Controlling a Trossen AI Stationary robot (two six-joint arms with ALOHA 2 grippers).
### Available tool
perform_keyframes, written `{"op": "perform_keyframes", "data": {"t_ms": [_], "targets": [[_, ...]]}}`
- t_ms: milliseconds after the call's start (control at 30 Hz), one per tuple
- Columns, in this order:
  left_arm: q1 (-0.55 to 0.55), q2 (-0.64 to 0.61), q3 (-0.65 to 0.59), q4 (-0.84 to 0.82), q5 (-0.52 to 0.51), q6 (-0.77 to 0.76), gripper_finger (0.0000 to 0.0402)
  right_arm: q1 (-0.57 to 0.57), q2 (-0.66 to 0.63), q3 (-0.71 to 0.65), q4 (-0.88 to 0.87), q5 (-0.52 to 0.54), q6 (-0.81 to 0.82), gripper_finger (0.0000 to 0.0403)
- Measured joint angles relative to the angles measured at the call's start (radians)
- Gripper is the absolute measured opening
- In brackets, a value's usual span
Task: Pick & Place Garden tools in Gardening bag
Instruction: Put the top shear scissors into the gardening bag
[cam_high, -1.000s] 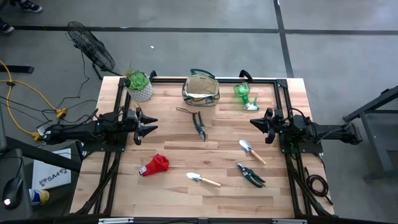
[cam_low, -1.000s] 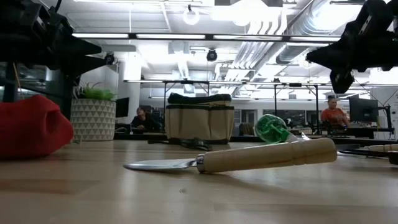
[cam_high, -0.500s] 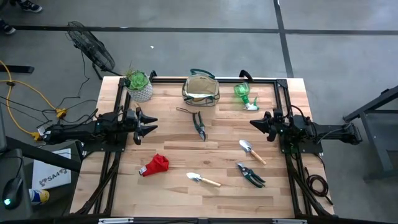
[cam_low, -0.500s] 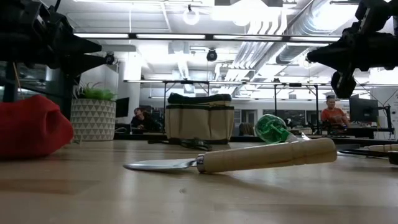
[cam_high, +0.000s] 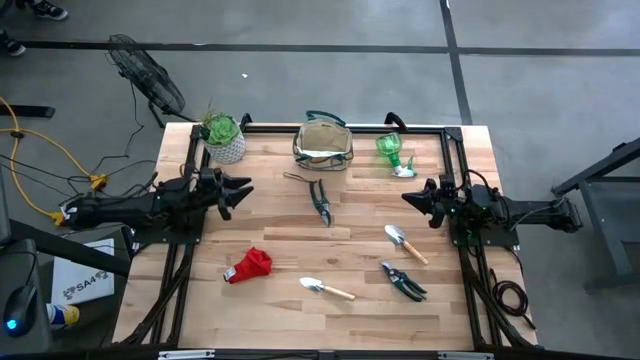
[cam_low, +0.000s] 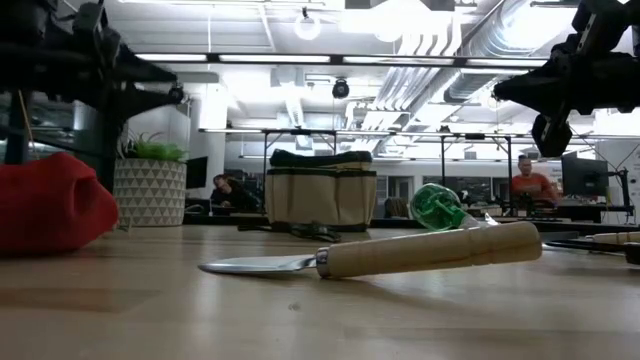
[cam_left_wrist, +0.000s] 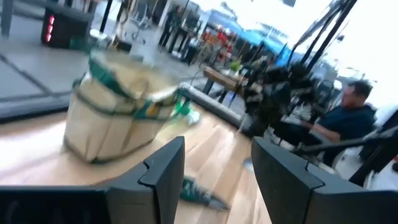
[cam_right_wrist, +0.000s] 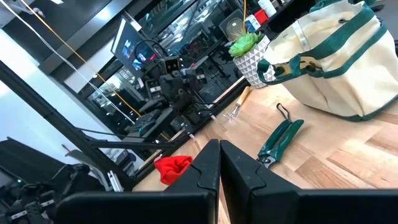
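We find that the left gripper (cam_high: 240, 189) has swung over the last second from pointing straight across the table to angling toward the far edge, where the round beige fabric gardening bag with dark green trim (cam_high: 323, 145) stands; its jaws remain spread and carry nothing. The right gripper (cam_high: 410, 196) has not moved and hangs clenched and empty at the right side.

No tool has been collected. On the pale wooden tabletop (cam_high: 280, 225) lie:
- the green-handled pruning shears near the bag (cam_high: 320, 199)
- a second pair of shears (cam_high: 404, 281)
- two silver trowels with wooden handles (cam_high: 405, 243) (cam_high: 327, 288)
- the red cloth piece (cam_high: 250, 265)
- the translucent green plastic piece (cam_high: 393, 152) beside the bag

We judge the left arm is beginning its approach, probably toward the small silver hand rake by the potted plant.
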Motion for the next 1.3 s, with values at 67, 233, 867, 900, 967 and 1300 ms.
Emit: {"op": "perform_keyframes", "data": {"t_ms": [67,233,867,900,967,1300], "targets": [[0.000,0.042,0.023,0.030,0.000,0.018,0.0181,0.000,0.000,0.000,0.000,0.000,0.000,0.0002],[0.000,0.181,0.083,0.019,0.000,0.022,0.0181,0.000,0.000,0.000,0.000,0.000,0.000,0.0002],[0.117,0.946,0.548,-0.248,0.113,0.273,0.0181,0.000,0.000,0.000,0.000,0.000,0.000,0.0002],[0.146,0.970,0.569,-0.272,0.150,0.287,0.0181,0.000,0.000,0.000,0.000,0.000,0.000,0.0002],[0.203,1.016,0.610,-0.312,0.223,0.329,0.0181,0.000,0.000,0.000,0.000,0.000,0.000,0.0003],[0.423,1.132,0.631,-0.340,0.469,0.689,0.0181,0.000,0.000,0.000,0.000,0.000,0.000,0.0003]]}}
